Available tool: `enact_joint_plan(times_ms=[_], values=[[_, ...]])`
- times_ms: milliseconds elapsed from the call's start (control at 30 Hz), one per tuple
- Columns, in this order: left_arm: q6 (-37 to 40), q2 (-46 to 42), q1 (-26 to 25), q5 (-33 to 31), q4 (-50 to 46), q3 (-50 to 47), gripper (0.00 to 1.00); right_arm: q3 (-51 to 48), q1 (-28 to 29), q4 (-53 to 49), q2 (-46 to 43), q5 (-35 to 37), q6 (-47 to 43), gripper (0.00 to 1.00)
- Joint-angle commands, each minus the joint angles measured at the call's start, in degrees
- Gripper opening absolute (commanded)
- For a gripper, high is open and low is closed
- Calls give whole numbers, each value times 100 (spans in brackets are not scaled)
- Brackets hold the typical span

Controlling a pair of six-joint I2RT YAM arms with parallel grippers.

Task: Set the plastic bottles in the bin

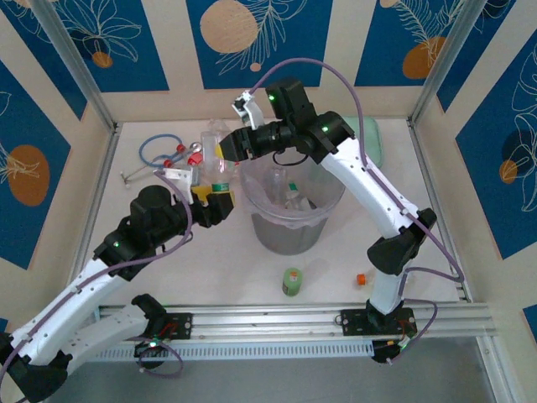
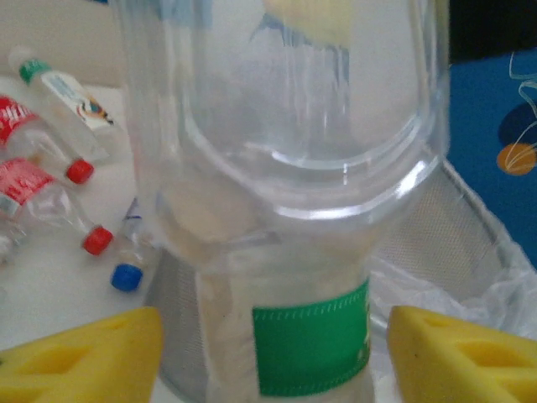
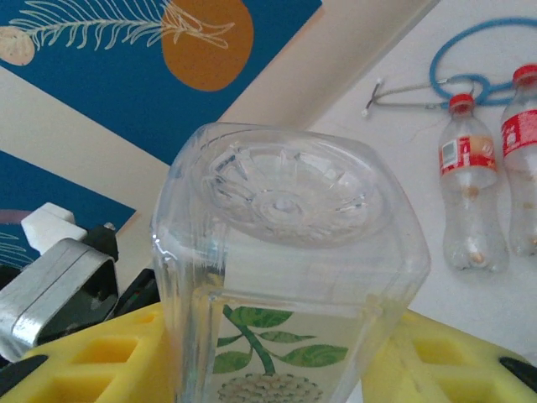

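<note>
A bottle is mid-transfer: the left gripper (image 1: 220, 201) is letting go of a green-labelled bottle (image 2: 285, 252), the right gripper (image 1: 228, 147) is closing on the same bottle (image 3: 285, 269), and it, I judge, next needs carrying over the bin (image 1: 289, 220) and releasing.

From my overhead feed the light is even and bright, falling from above; the white surface (image 1: 352, 252) carries only soft, short shadows around the bin (image 1: 289, 210). My left wrist feed is soft: the green-labelled bottle (image 2: 294, 252) sits too close and blurs, with white glare streaks on its clear shoulder. On the right wrist feed, the same bottle (image 3: 285, 252) is sharper, its moulded base catching highlights, and the red-labelled bottles (image 3: 470, 185) beyond it stay reasonably crisp.
</note>
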Motion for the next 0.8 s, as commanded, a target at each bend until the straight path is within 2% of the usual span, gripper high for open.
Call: enact_joint_plan(times_ms=[0, 100, 167, 367, 500, 667, 767], values=[[21, -151, -42, -180, 184, -27, 88, 393, -70, -237, -92, 61, -234, 42], [-16, -282, -42, -329, 75, -68, 96, 531, -245, -312, -288, 258, -379, 39], [-18, -369, -42, -473, -9, -99, 99, 427, -437, -246, -506, 393, -414, 32], [-182, -190, -33, -1541, -771, 86, 100, -484, -1234, 91, -1366, 643, -450, 21], [-286, -50, -33, -1850, -934, 79, 100, -1149, -1632, 125, -1847, 1050, -564, 15], [-409, 127, -6, -2167, -995, 63, 100, -1835, -1676, -115, -2048, 1828, -785, 4], [-458, 293, 36, -2244, -1024, 110, 100, -2246, -1642, -186, -2064, 2042, -735, 2]])
